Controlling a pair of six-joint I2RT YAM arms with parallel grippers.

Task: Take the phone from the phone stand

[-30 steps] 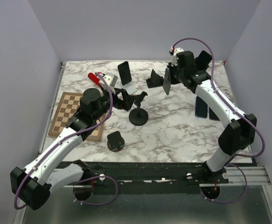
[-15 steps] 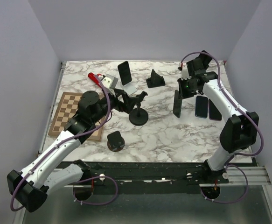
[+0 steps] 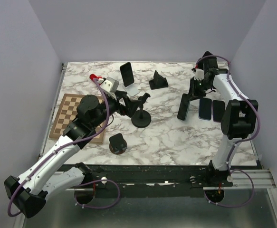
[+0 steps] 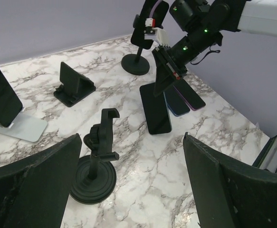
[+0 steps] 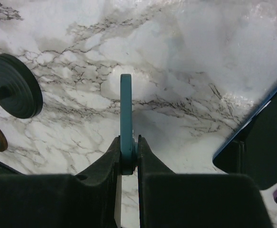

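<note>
Currently the right gripper (image 3: 193, 91) is pinching the phone (image 3: 183, 107) by its upper end, jaws narrowed onto its flat faces. The phone is hanging tilted over the right half of the table (image 3: 167, 137), just beside two other phones (image 3: 209, 109) lying flat. Whether its lower end is touching the surface is unclear. It is sitting well apart from the wedge-shaped phone stand (image 3: 158, 80), which is standing bare near the back.

The left gripper (image 3: 128, 103) is hovering with its jaws spread wide and nothing between them, close to a round-based stand (image 3: 140, 115). The tabletop is showing white marble with dark veining and a chessboard (image 3: 74, 116) is lying at its left edge. Plain pale lavender walls (image 3: 143, 28) are closing in the back and both sides.
</note>
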